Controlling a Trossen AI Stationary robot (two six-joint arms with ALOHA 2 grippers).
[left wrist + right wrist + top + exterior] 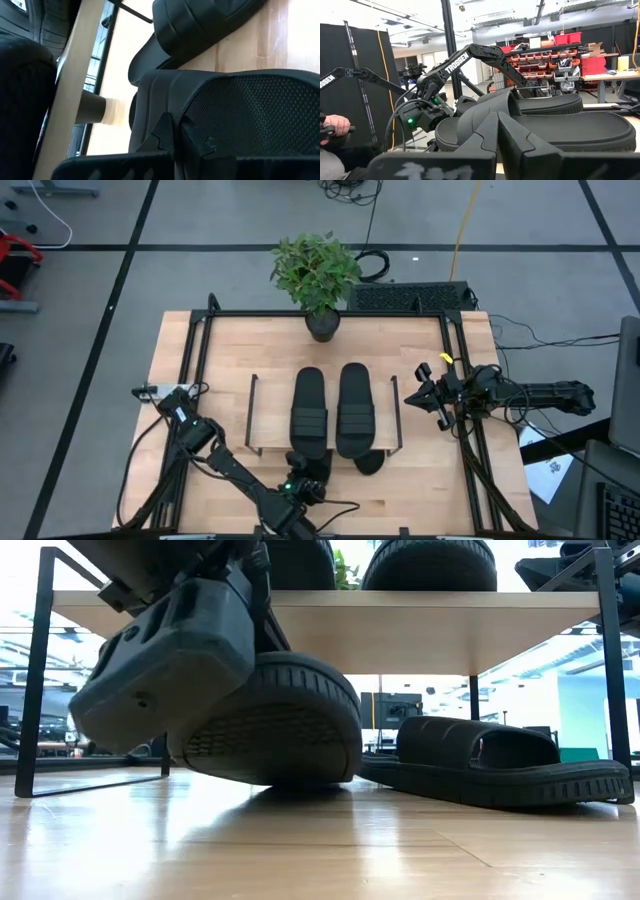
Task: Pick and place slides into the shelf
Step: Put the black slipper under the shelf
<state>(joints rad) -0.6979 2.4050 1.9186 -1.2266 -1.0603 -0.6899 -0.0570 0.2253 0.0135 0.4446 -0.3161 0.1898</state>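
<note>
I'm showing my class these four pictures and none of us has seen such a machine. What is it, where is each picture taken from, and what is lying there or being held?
It is a robot with two dark arms at a wooden table, each ending in a two-finger gripper. One picture looks straight down, one looks level across the tabletop, and two come from cameras on the wrists.

On the table stands a low shelf with two black slides on its board. A potted plant stands behind it. The left gripper is at the shelf's front edge, shut on a third slide, tilted under the board. A fourth slide lies flat beside it. The right gripper waits to the shelf's right, shut and holding nothing.
</note>
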